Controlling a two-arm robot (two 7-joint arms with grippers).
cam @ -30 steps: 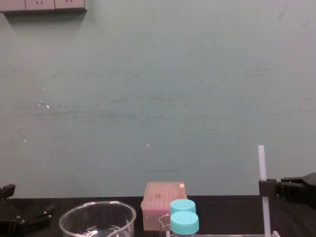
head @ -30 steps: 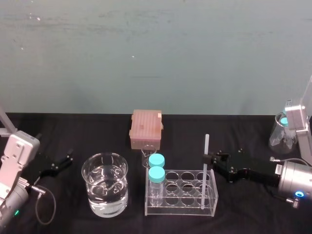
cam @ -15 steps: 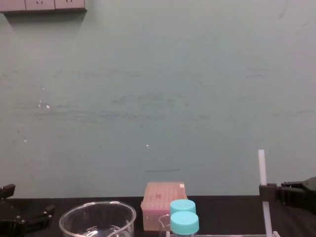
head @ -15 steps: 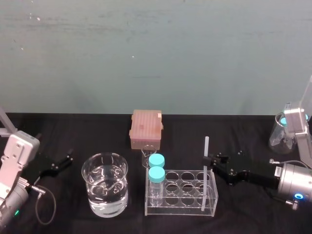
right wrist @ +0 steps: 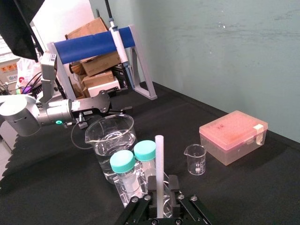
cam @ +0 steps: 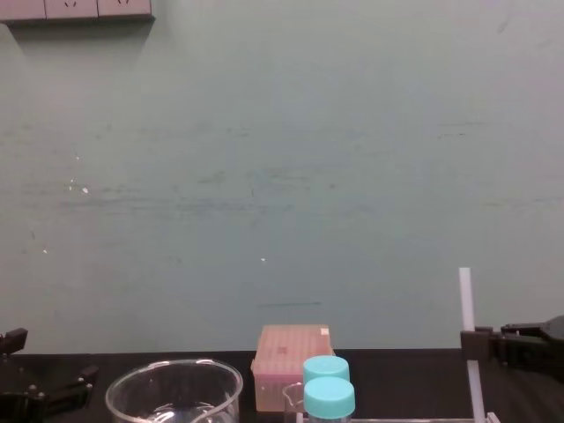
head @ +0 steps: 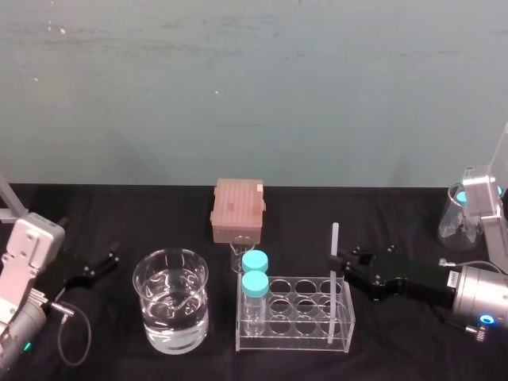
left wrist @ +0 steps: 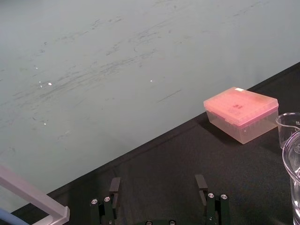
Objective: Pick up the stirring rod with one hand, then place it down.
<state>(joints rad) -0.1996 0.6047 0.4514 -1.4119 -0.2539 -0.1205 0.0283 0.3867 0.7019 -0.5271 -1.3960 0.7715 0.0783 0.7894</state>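
Observation:
The stirring rod (head: 333,270) stands upright in a front right hole of the clear plastic rack (head: 286,340), its top well above the rack. My right gripper (head: 343,259) reaches in level from the right and is shut on the rod at about mid-height. In the right wrist view the stirring rod (right wrist: 159,164) rises straight up from between the two black fingers of the right gripper (right wrist: 159,200). The chest view shows the rod (cam: 465,300) and the right gripper (cam: 476,344) at the lower right. My left gripper (head: 95,267) rests open and empty at the table's left.
Two blue-capped bottles (head: 255,274) stand in the rack's left end. A large beaker of water (head: 171,311) sits left of the rack. Behind are a small empty beaker (head: 237,255) and a pink tip box (head: 237,208). A flask (head: 455,218) stands far right.
The right gripper has come down slightly with the rod, so the rod sits a little lower in the rack. The left arm has not moved.

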